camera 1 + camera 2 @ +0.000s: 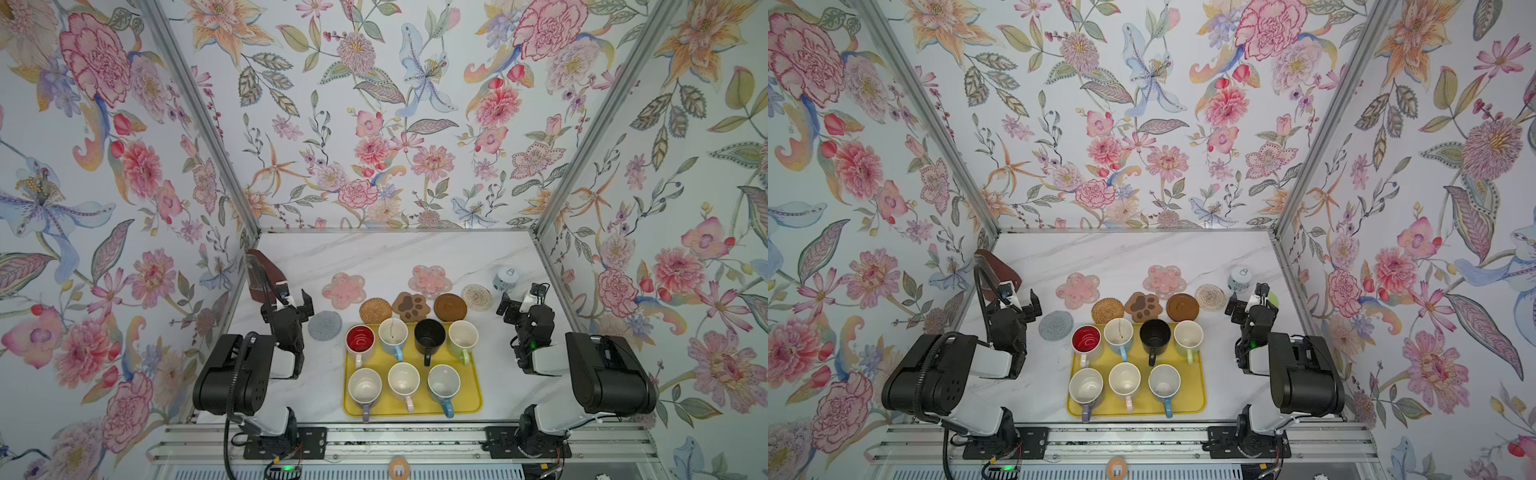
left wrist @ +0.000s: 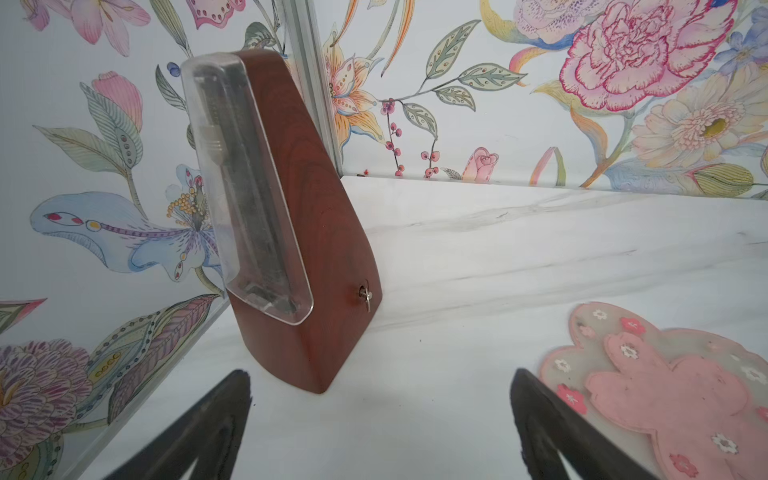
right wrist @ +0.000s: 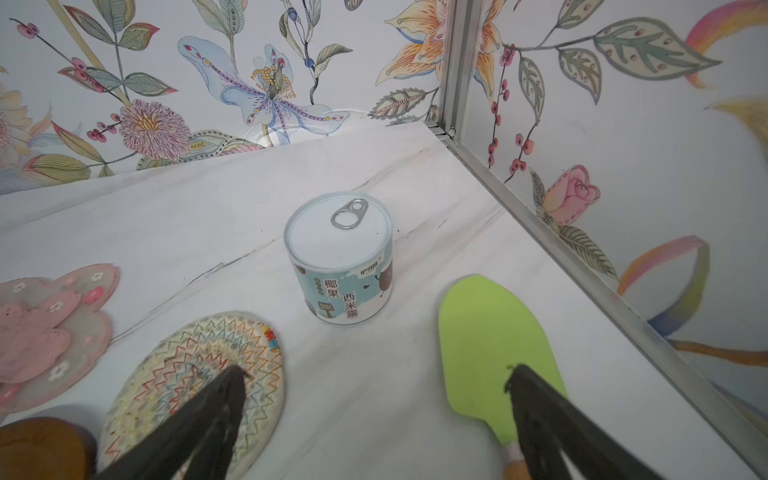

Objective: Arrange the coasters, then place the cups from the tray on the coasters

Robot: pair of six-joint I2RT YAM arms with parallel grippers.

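The yellow tray [image 1: 471, 386] sat at the middle of the counter's [image 1: 386, 253] front edge. Seven mugs [image 1: 1124, 379] stood upright on it. In the far row were the white mug with a red inside [image 1: 360, 338], the light blue mug [image 1: 392, 332], the black mug [image 1: 429, 334] and the light green mug [image 1: 462, 337]. In the near row were the lilac mug [image 1: 365, 384], the pink mug [image 1: 403, 380] and the blue mug [image 1: 443, 382].

Just behind the tray lay the coasters [image 1: 1144, 306], none bearing a mug. The grey woven coaster [image 1: 325, 325] lay off the tray's far-left corner. Next came the tan rattan coaster [image 1: 375, 311], the paw coaster [image 1: 411, 306], the dark wooden coaster [image 1: 450, 307] and the pale woven coaster [image 1: 476, 297]. A pink flower coaster [image 1: 344, 290] and a second pink flower coaster [image 1: 430, 281] lay farther back.

The left gripper [image 2: 380, 374] hung near the counter's left edge, just beside the grey woven coaster, its jaws spread wide and holding nothing. It faced a wooden metronome [image 2: 316, 232].

The right gripper [image 3: 374, 370] hung near the right edge, spread just as wide and empty. One fingertip showed over the pale woven coaster and the other over a flat lime-green paddle [image 3: 486, 340]; whether they touched could not be told. Ahead stood a small can [image 3: 338, 257] with a pull-ring lid, its label reading "椰果 西米露". The smaller print was illegible.
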